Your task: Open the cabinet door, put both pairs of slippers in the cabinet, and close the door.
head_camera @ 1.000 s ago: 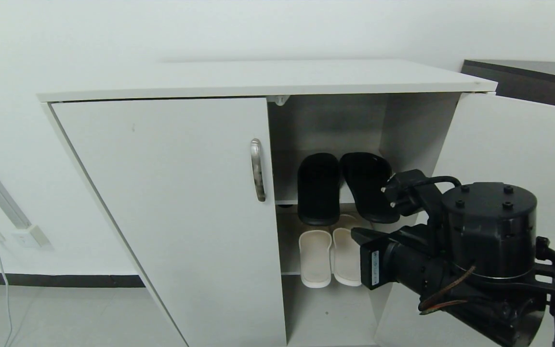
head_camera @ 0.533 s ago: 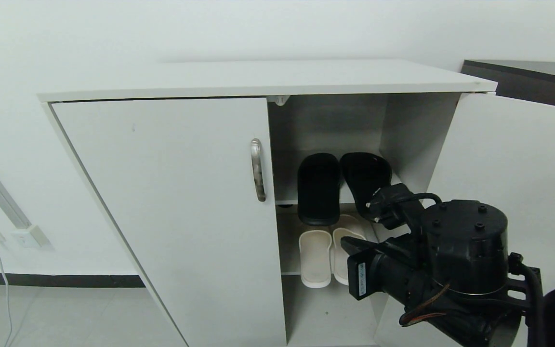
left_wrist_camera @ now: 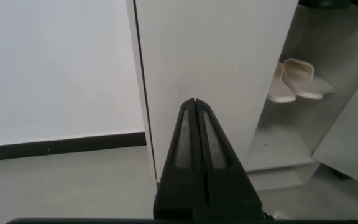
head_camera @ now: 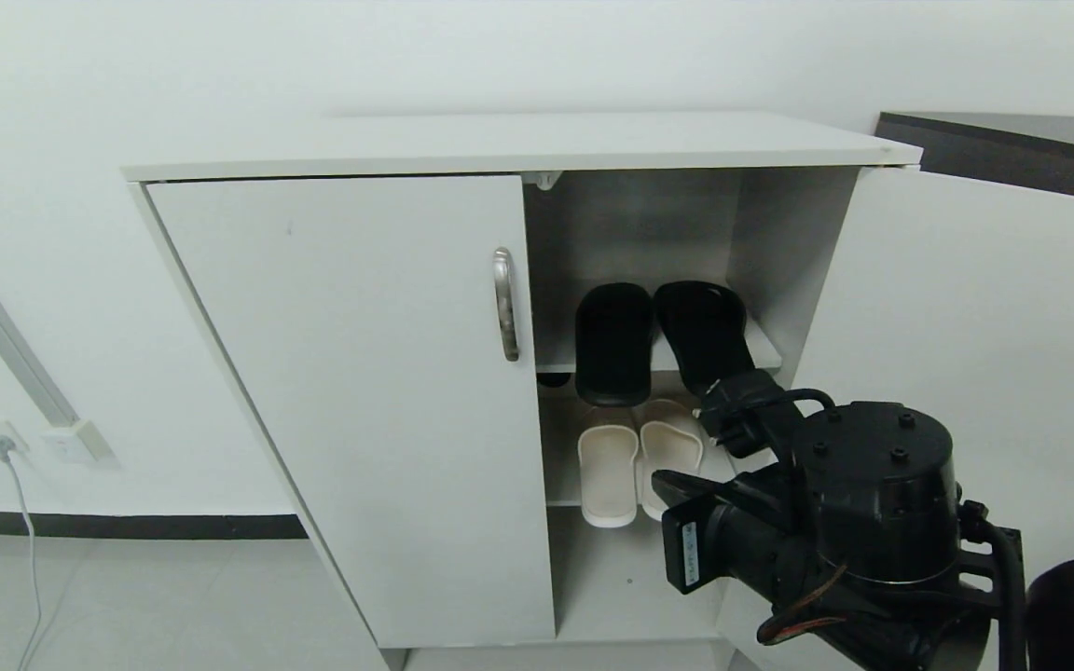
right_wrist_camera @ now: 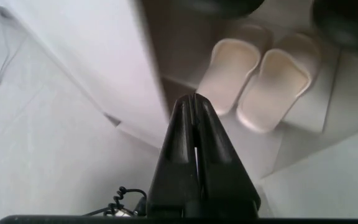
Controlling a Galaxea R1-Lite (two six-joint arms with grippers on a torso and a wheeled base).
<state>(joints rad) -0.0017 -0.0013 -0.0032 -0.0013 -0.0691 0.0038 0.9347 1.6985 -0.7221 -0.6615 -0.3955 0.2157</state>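
Both pairs are in the cabinet [head_camera: 518, 144]: the black slippers [head_camera: 613, 340] are on the upper shelf [head_camera: 761, 359] and the white slippers [head_camera: 608, 466] on the shelf below, each pair side by side. The right door [head_camera: 966, 308] is swung wide open and the left door [head_camera: 341, 373] is closed, its handle [head_camera: 503, 304] at the inner edge. Closing the right door looks like the only step left. The right gripper [right_wrist_camera: 196, 99] has its fingers pressed together with nothing in them and points down toward the white slippers. The right arm [head_camera: 835, 531] sits low in front of the opening, just beside the open door's inner face. The left gripper [left_wrist_camera: 194, 102] is also pressed together and empty, and faces the closed left door.

Risks:
- Both pairs stick out past their shelf edges, so the closing door could hit the ends, stop short, or knock a slipper out.
- The arm is on the inner side of the door. If it swings to get behind the panel, it could clip a shelf, the slippers or the door edge.
- The door's handle isn't visible, so the push will probably be on flat panel, where shut fingers can slide off.
- A hard push could make the door bounce back open.
- The loose cable on the wrist could catch on the door corner.
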